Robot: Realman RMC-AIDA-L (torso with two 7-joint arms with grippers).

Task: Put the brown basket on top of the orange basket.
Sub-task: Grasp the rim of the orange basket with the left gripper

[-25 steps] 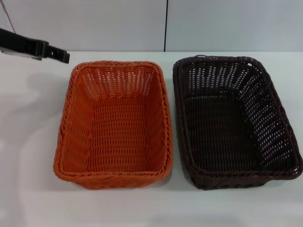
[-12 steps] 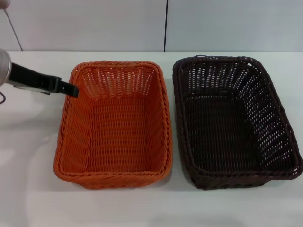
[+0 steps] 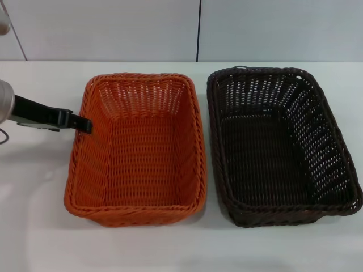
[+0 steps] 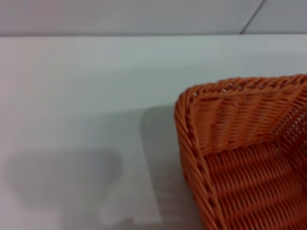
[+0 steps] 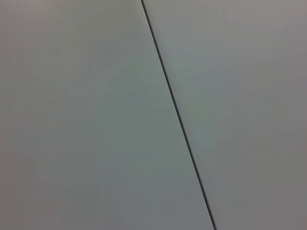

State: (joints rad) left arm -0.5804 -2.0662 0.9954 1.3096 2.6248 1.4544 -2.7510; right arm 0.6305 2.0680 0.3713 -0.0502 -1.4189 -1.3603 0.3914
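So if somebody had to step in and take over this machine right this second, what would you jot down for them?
Left pincer: at the outer left rim of the orange basket, holding nothing that I can see.
Right pincer: out of sight; its camera shows only blank wall.
Brown basket: on the white table, beside the orange one, on its right.
Done: nothing stacked yet.
Left: lift the brown basket and set it on top of the orange one.

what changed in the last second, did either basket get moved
Neither basket moved. The left gripper came down from above the table's far left to the orange basket, its tip now at the left rim. It holds nothing. The brown basket sits beside it as before, and the right arm stays out of view.
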